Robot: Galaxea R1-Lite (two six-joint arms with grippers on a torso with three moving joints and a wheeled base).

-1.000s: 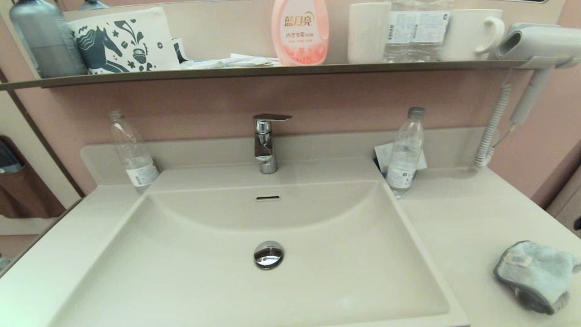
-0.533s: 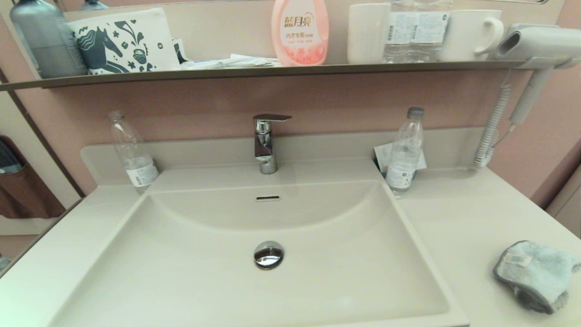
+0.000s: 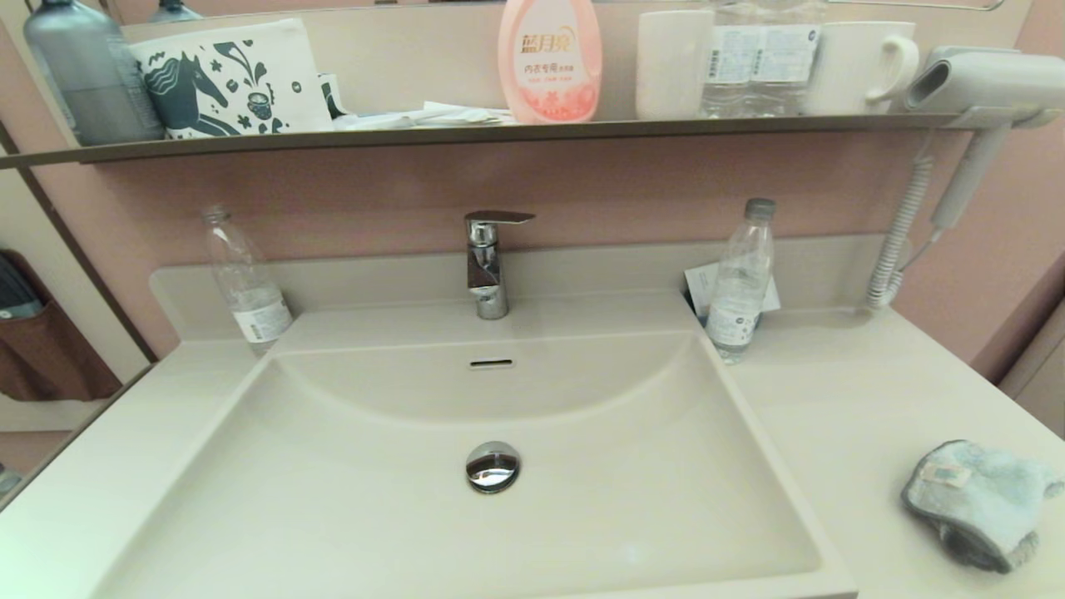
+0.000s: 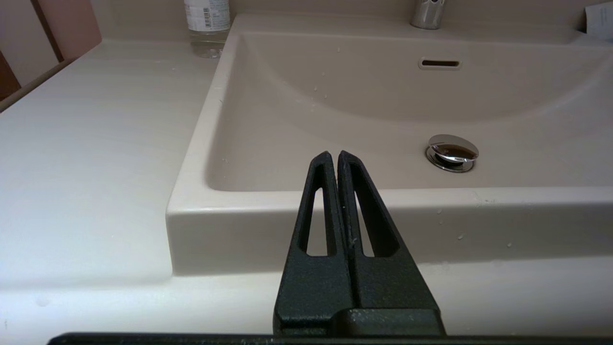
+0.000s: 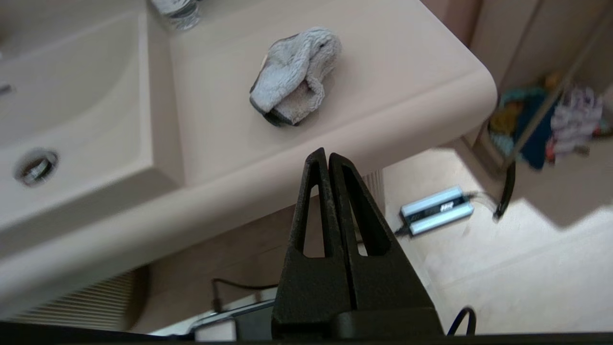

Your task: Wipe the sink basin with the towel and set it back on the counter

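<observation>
The light blue towel (image 3: pixel 978 503) lies crumpled on the counter (image 3: pixel 857 399) at the right of the sink basin (image 3: pixel 399 516), near the front edge; it also shows in the right wrist view (image 5: pixel 292 76). The chrome drain plug (image 3: pixel 492 466) sits in the basin's middle. Neither gripper shows in the head view. My right gripper (image 5: pixel 326 155) is shut and empty, in front of and below the counter's front edge, apart from the towel. My left gripper (image 4: pixel 334 157) is shut and empty, before the basin's front rim (image 4: pixel 431 196).
A chrome faucet (image 3: pixel 487 262) stands behind the basin. Clear bottles stand at the back left (image 3: pixel 245 283) and back right (image 3: pixel 740 279). A dark shelf (image 3: pixel 499 133) above carries bottles and cups. A hair dryer (image 3: pixel 982 83) hangs at the right. A silver device (image 5: pixel 436 210) lies on the floor.
Nothing on the counter or in the basin has moved; the head view has only shifted very slightly.
</observation>
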